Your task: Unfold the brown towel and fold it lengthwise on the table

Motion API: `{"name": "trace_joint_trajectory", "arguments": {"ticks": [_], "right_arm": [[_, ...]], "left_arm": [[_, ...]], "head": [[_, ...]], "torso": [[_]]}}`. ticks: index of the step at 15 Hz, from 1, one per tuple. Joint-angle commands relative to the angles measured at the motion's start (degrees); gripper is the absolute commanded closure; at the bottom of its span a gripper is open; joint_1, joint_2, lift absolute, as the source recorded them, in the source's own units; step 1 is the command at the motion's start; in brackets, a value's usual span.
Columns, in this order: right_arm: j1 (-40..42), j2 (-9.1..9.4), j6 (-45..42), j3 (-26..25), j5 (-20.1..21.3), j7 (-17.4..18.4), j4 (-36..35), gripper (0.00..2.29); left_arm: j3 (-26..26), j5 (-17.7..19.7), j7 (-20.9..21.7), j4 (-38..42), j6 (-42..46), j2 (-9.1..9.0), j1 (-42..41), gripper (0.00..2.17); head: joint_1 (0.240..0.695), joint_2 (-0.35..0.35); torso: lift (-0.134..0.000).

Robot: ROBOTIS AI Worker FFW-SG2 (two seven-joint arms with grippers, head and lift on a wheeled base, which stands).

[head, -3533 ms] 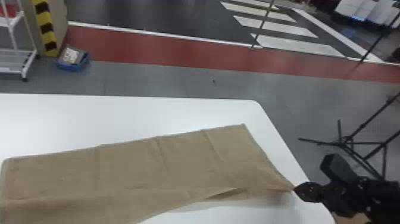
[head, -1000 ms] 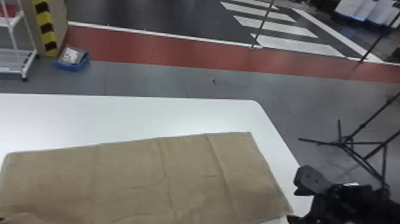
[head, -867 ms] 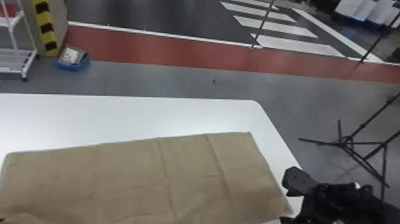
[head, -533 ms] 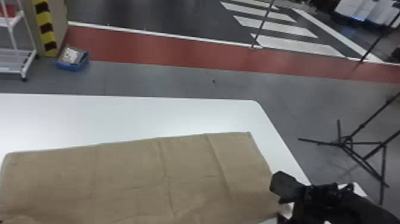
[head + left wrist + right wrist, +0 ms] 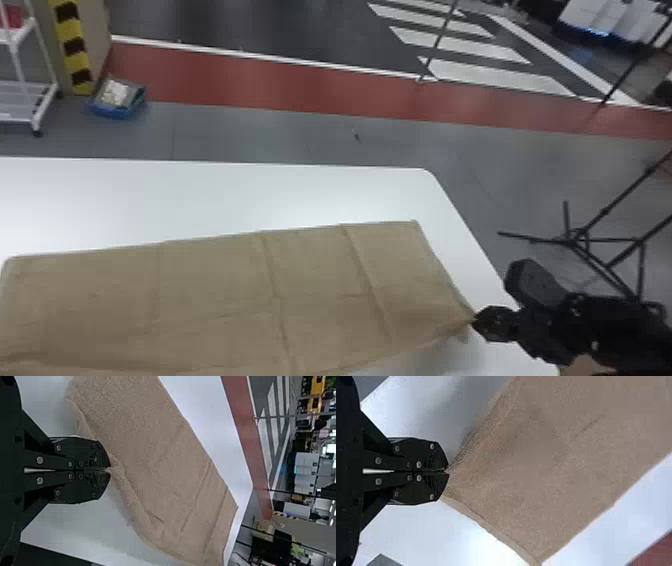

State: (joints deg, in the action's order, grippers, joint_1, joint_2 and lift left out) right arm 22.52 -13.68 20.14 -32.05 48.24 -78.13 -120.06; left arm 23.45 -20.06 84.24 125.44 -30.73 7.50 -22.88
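The white table (image 5: 210, 195) is the biggest thing I work over, and its rounded corner leaves little margin past the towel's right end. The brown towel (image 5: 210, 300) lies across it, mostly flat and scored with creases, its near long side lifted where I hold it. I judge it light, soft and limp, with enough grip in the weave not to slip easily; it won't break, but it will sag between two holds and bunch if I push it. The near long side, taken near both ends, looks the right place to hold for a lengthwise fold, kept evenly taut.

Beyond the table's right side, a black stand (image 5: 577, 241) spreads its legs on the floor, so I would keep my right elbow from swinging wide. The blue bin (image 5: 117, 111) on the floor is well out of the way.

My right gripper (image 5: 448, 471) is pressed together on the towel's near right corner, drawing it to a point. My left gripper (image 5: 109, 470) is closed too, nipping a small pucker of the near edge.
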Motion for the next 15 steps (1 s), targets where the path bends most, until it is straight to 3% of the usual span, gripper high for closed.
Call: {"name": "trace_joint_trajectory", "arguments": {"ticks": [1, 6, 8, 10, 12, 14, 15], "right_arm": [[-2.13, -0.91, -0.67, -4.07, -5.96, -0.19, -0.17, 1.95], [-6.79, -1.88, 1.44, -3.63, -7.28, -0.19, 0.8, 1.95], [-9.69, -3.02, 6.89, -3.02, -9.74, -0.19, 0.88, 1.95], [-13.03, -5.22, 10.76, -0.03, -9.04, -0.19, 2.82, 1.95], [-17.69, -8.56, 13.39, 6.03, -6.58, -0.19, 7.47, 1.95], [-21.73, -9.88, 13.74, 12.19, -1.74, -0.19, 12.31, 1.95], [-23.84, -10.67, 13.57, 14.74, -0.07, -0.19, 14.95, 1.95]], "left_arm": [[0.81, 0.11, -0.04, 0.6, -1.23, -0.12, 1.08, 1.27], [0.63, -0.6, -0.13, 0.78, -8.08, -0.21, 6.7, 1.27], [-0.42, -2.62, -0.31, -0.89, -11.77, -0.38, 11.1, 1.27], [-2.53, -5.69, -0.31, -4.41, -14.06, -0.38, 16.02, 1.27], [-6.57, -12.64, -0.22, -10.12, -16.52, -0.29, 22.0, 1.27], [-10.18, -18.53, -0.04, -15.84, -16.52, -0.29, 26.22, 1.27], [-10.97, -19.23, -0.04, -18.03, -16.52, -0.21, 27.53, 1.27]], "head": [[0.695, -0.346], [0.695, -0.337], [0.695, -0.312], [0.695, -0.295], [0.695, -0.28], [0.695, -0.257], [0.695, -0.25]], "torso": [[-0.109], [-0.109], [-0.109], [-0.109], [-0.109], [-0.109], [-0.109]]}}
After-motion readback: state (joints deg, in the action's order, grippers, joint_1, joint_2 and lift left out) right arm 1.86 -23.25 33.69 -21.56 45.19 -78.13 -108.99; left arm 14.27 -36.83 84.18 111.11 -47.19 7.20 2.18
